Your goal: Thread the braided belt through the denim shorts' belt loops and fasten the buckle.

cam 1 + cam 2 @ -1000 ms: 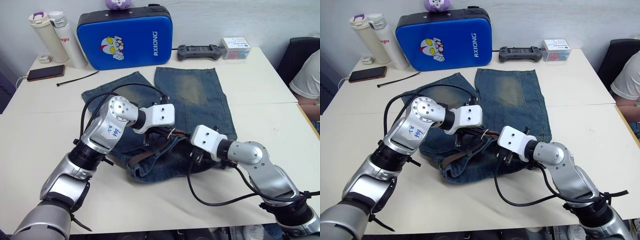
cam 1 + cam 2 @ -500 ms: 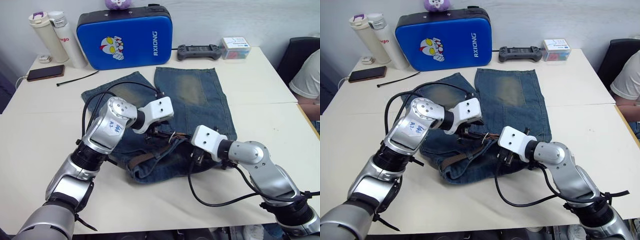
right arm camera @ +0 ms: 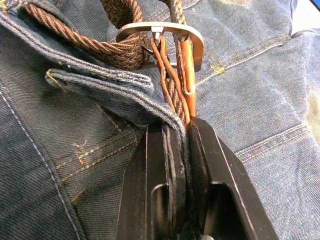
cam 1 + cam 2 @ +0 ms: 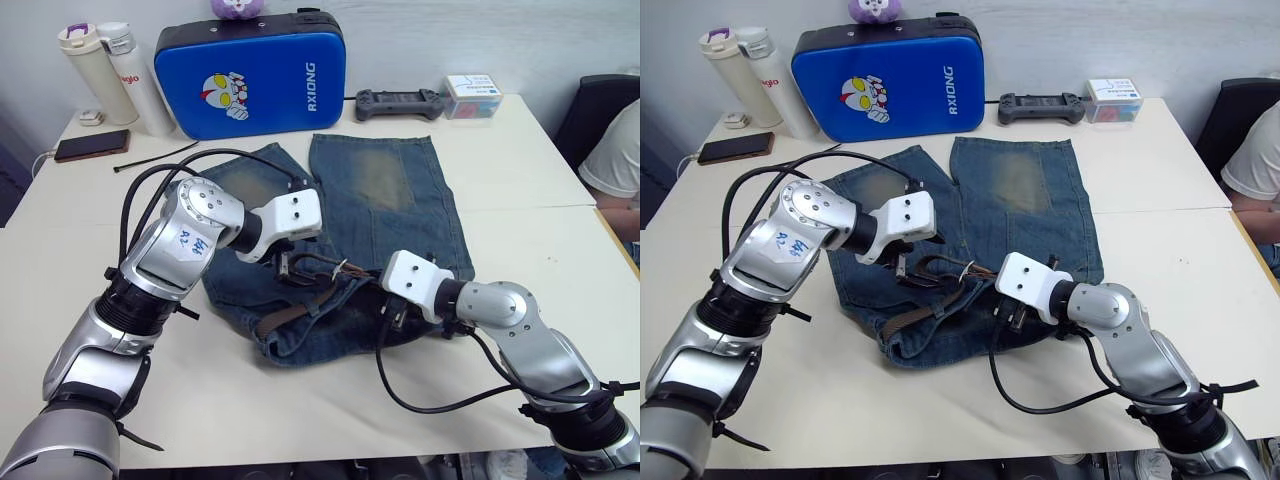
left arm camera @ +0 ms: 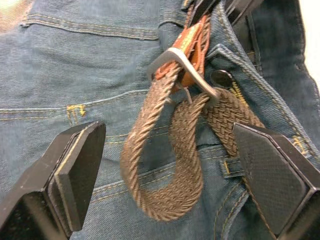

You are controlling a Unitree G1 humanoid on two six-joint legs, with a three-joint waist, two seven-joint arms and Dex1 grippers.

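Observation:
The denim shorts [image 4: 400,190] lie in the middle of the table with the waistband bunched toward me. The braided belt [image 5: 175,185] curls in a loose loop over the waistband, and its silver buckle [image 5: 185,67] sits at the top of that loop. A belt loop [image 5: 229,167] shows beside the strap. My left gripper [image 4: 287,265] is open, its fingers [image 5: 75,165] standing wide on either side of the loop without touching it. My right gripper [image 4: 392,312] is shut on the braided belt just below the buckle [image 3: 160,30], pinching waistband denim with it.
A blue case [image 4: 250,72], two bottles [image 4: 125,75], a phone [image 4: 90,147] and a black cable tie [image 4: 155,157] sit at the back left. A game controller [image 4: 398,102] and a small box [image 4: 475,95] are at the back right. A person [image 4: 615,150] sits at the right edge.
My left gripper opened, let go of the belt and drew back to the left. The belt's loop now lies loose on the waistband. The right arm has not moved.

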